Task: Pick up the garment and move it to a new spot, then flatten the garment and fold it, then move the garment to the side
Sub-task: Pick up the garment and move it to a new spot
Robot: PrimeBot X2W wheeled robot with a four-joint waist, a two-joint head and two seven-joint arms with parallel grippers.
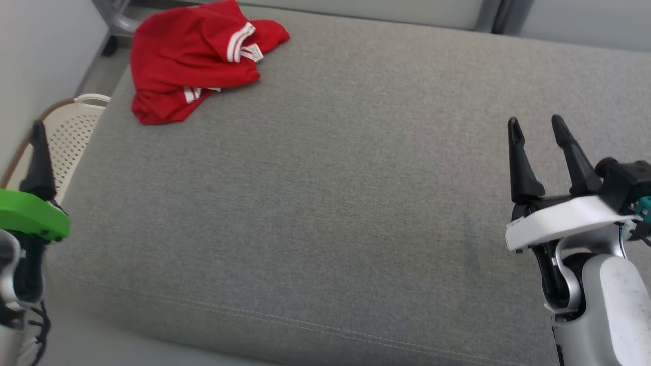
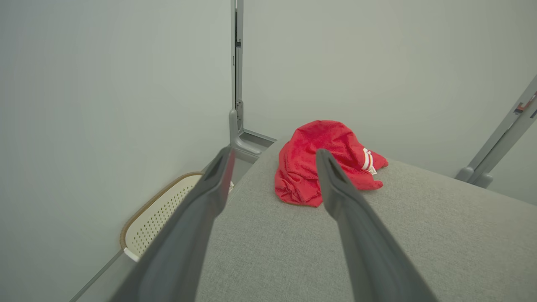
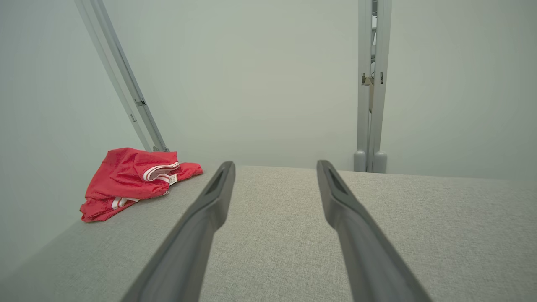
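Garment (image 1: 188, 61): red knit with white-striped trim, crumpled at the far left corner of the grey woven cushion (image 1: 330, 203); its folds hide its outline. Left gripper (image 2: 273, 156) spread, empty. Right gripper (image 1: 535, 124) spread, empty. Perforated cream basket (image 1: 76, 132) half hidden.

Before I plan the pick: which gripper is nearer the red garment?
The left gripper: the red garment lies at the cushion's far left, well away from the right gripper.
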